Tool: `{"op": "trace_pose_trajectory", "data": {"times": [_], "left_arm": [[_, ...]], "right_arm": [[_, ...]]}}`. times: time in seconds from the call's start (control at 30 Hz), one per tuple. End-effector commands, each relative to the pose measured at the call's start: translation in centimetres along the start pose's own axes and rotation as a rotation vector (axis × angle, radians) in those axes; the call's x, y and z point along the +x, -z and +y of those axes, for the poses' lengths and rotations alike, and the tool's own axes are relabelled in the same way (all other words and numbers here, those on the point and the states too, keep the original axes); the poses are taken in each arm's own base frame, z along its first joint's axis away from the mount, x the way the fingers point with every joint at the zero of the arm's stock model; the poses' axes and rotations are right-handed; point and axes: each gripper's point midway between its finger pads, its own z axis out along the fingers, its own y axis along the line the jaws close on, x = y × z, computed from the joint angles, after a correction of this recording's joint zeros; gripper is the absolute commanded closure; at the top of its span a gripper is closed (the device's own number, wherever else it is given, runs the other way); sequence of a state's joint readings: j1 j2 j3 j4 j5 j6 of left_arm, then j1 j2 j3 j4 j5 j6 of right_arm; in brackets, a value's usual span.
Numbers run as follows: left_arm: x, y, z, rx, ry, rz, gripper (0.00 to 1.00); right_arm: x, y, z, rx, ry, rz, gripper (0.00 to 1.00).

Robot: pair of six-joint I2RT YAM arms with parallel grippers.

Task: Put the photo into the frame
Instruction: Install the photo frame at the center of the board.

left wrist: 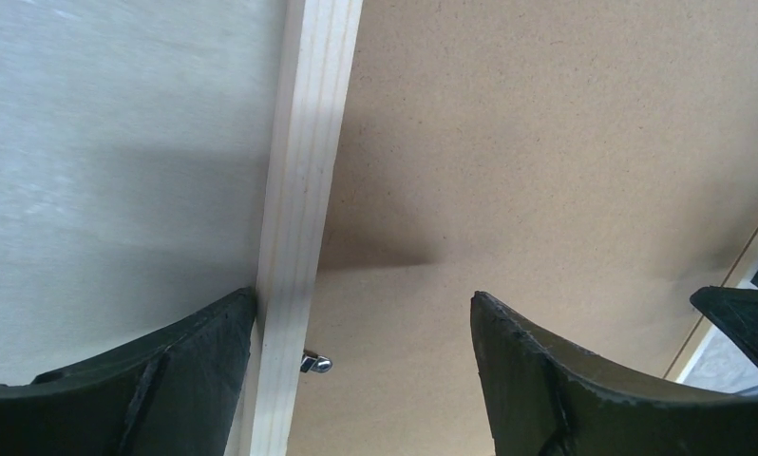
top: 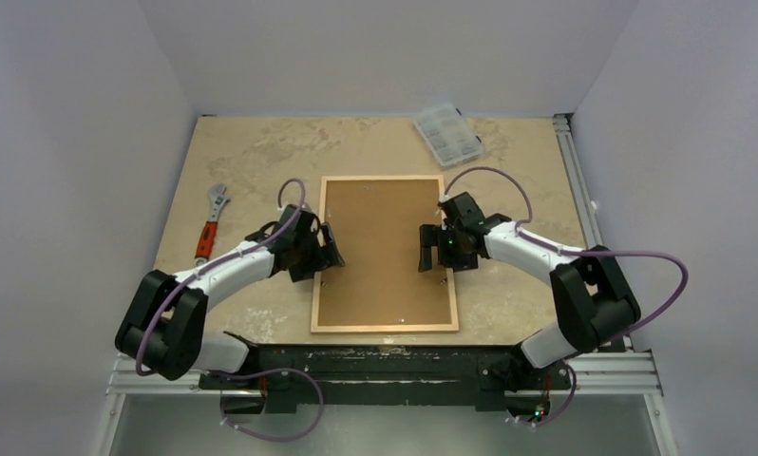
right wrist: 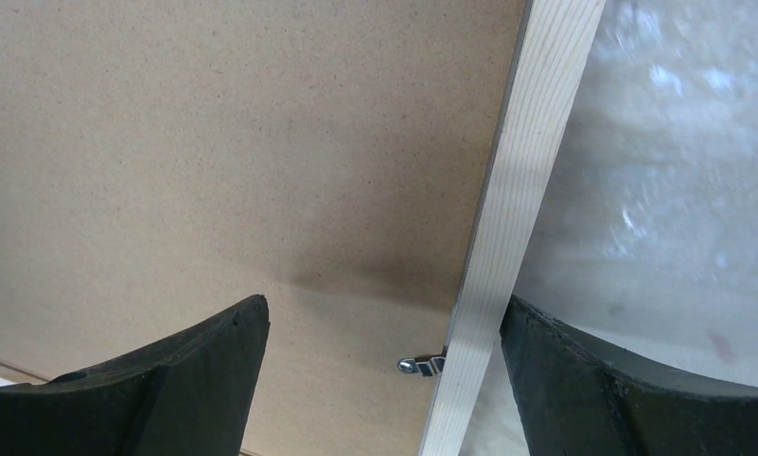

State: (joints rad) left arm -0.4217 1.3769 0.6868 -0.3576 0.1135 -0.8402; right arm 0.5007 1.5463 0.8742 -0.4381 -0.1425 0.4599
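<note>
Back-up on the surface [top: 252, 161], the frame [top: 385, 328], with the photo presumably hidden under the backing board [top: 383, 228], is being straddled by the left claw [top: 320, 255] and right claw [top: 434, 253], both wide, while it is being shifted over the table.

Frame [top: 385, 329]: large rectangle, thin rails of light natural wood with fine straight grain. Lies flat at centre of tabletop [top: 261, 152], back side up, long sides running from tabletop's near edge toward far edge, slightly skewed.

Opening filled edge to edge by flat brown backing board [top: 380, 247], seated inside rails.

Wrist views: left long rail [left wrist: 304, 190] and right long rail [right wrist: 527, 161], each with small metal turn tab [left wrist: 316, 362] [right wrist: 421, 364] projecting over board.
</note>
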Motion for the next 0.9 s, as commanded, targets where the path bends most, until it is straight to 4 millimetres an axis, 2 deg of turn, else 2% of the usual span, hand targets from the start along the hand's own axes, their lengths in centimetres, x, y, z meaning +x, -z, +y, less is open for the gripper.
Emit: {"op": "trace_pose_trajectory", "data": {"times": [0.0, 0.13, 0.23, 0.4, 0.6, 0.87], "left_arm": [[5.4, -0.4, -1.3, 0.038, 0.018, 0.116, 0.20], [5.7, 0.6, -0.5, 0.019, 0.029, 0.073, 0.19], [4.5, 1.7, 0.6, -0.051, 0.014, 0.009, 0.16], [1.7, 2.6, 0.0, -0.126, -0.053, -0.035, 0.12], [-0.1, 1.4, -0.8, -0.116, -0.046, -0.015, 0.13], [0.8, -0.5, -0.5, -0.117, -0.043, 0.045, 0.14]], "right_arm": [[1.8, 2.1, 1.6, -0.092, -0.002, 0.011, 0.12], [2.0, 3.3, 0.5, -0.049, -0.013, -0.045, 0.10], [1.1, 3.6, -0.7, 0.030, -0.023, -0.084, 0.05], [-1.6, 3.4, -2.8, 0.102, -0.058, -0.113, 0.03], [-5.4, 2.6, -4.8, 0.110, -0.098, -0.125, 0.05], [-9.1, -0.5, -4.9, 0.146, -0.109, -0.126, 0.16]]}}
